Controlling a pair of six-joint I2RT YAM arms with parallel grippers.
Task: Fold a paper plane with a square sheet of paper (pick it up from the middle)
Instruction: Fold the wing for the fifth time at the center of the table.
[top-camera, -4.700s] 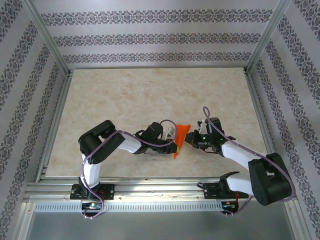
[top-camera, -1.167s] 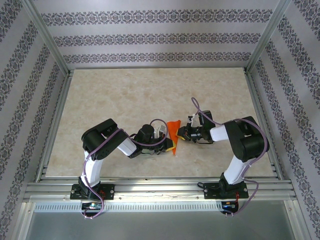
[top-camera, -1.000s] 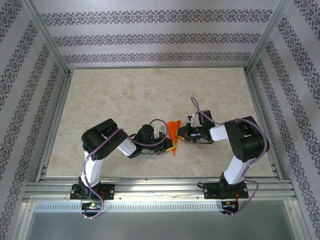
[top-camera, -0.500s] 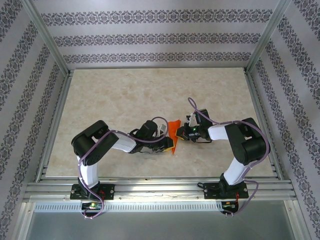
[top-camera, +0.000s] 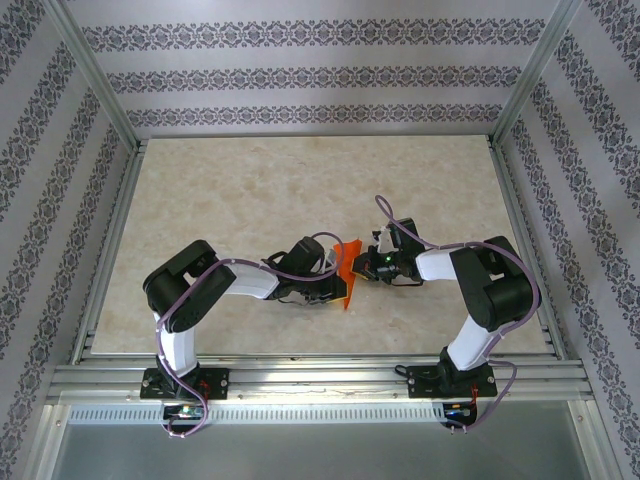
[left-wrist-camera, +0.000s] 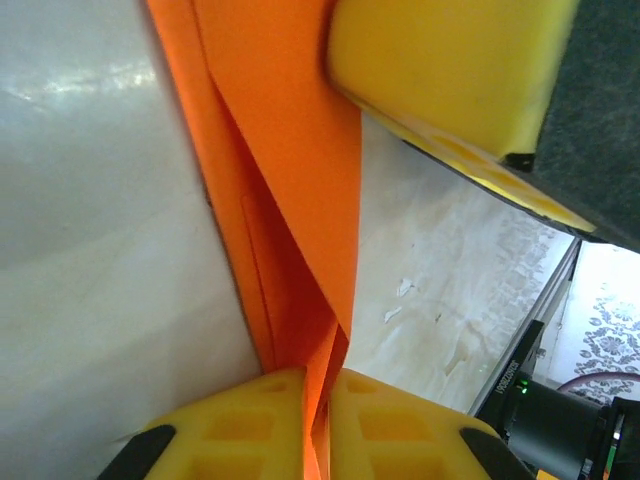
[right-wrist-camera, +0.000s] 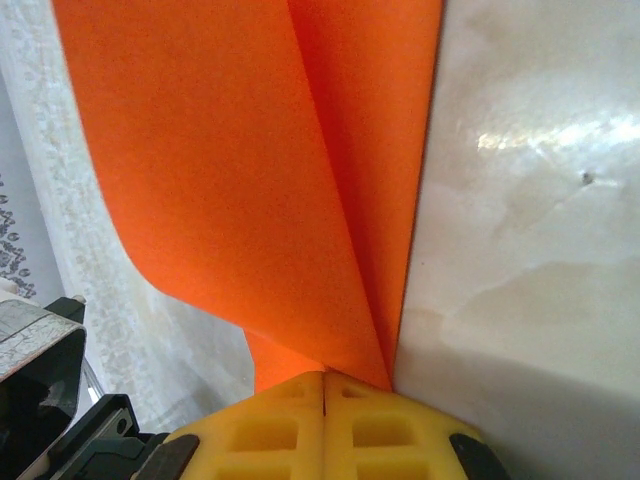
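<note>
- Centre of the top view: the paper (top-camera: 347, 266), folded into a narrow orange wedge, is between both claws above the table (top-camera: 230, 190).
- The left claw (top-camera: 337, 291) is slightly open around the wedge's lower end. At the bottom of the left wrist view its yellow pads (left-wrist-camera: 250, 420) stand slightly apart around the layers.
- The right claw (top-camera: 363, 268) is closed on the fold from the right, with paper fanning out of it in its wrist view.
- Since a second ago, the left arm's elbow has swung toward the frame's left and the wedge has tilted slightly.
- The left grip is being re-set, probably to sharpen the lengthwise crease; the plane is not finished.
</note>
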